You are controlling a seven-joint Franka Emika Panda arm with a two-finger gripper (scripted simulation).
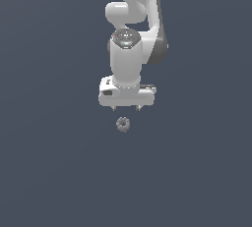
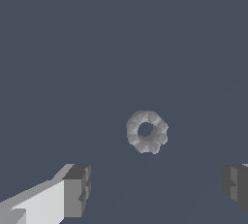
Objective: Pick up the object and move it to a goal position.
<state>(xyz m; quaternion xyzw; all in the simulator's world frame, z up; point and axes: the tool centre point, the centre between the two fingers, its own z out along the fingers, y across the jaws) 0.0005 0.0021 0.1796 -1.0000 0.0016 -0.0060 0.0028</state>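
Just below the tool (image 1: 126,108) in the exterior view, toward six o'clock, you have the object (image 1: 123,124): a tiny grey knobbly ring with a dark centre, lying alone on the plain dark surface. The tool is spread wide with nothing in it; in the wrist view its two fingertips (image 2: 77,189) stand well apart, and the ring (image 2: 147,131) lies clear of both, not yet between them.

You are, by my reading, in the approach before the pick-up. Next you need to centre the tool over the ring, lower until the fingertips bracket it, then close.

No goal marker shows in either view, so you cannot tell where it must go. The second fingertip is cut by the wrist view's edge, and the arm's base is out of frame.
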